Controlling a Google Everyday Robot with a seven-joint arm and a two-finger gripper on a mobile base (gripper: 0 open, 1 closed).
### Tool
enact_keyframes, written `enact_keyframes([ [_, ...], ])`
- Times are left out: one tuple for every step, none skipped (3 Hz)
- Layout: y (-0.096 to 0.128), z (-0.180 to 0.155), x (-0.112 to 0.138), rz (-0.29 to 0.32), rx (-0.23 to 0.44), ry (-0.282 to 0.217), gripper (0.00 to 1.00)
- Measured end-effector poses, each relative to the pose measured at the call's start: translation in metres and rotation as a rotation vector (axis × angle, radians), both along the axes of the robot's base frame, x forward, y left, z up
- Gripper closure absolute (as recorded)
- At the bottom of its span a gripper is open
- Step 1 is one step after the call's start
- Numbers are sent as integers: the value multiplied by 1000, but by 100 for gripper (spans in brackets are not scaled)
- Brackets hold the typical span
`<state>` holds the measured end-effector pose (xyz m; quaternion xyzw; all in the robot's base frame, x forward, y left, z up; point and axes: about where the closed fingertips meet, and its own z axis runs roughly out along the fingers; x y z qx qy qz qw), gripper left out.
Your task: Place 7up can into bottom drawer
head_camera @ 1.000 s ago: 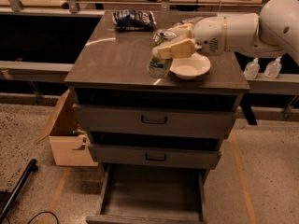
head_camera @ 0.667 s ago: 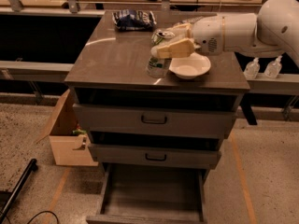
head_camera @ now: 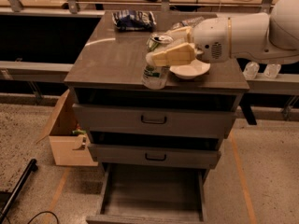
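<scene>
The 7up can (head_camera: pixel 154 73), green and white with a silver top, is held upright at the front edge of the cabinet top, its base overlapping the edge. My gripper (head_camera: pixel 174 45) comes in from the right on the white arm and is shut on the can, with one cream finger (head_camera: pixel 172 55) across its front and the other behind it. The bottom drawer (head_camera: pixel 152 197) is pulled open low in the view, directly below the can. Its grey floor is bare.
A white bowl (head_camera: pixel 192 70) sits on the cabinet top just right of the can, under the gripper. A dark chip bag (head_camera: pixel 134 18) lies at the back. The two upper drawers (head_camera: pixel 154 120) are shut. A cardboard box (head_camera: pixel 64 135) stands on the floor to the left.
The gripper has brought the can a little forward, from beside the bowl to the front edge of the cabinet top. The drawers and bowl have not moved.
</scene>
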<state>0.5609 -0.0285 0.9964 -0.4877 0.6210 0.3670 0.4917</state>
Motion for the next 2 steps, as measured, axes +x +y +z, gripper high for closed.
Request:
enact_keyframes([
  [16, -28, -34, -39, -18, 5, 100],
  [29, -75, -61, -59, -49, -25, 100],
])
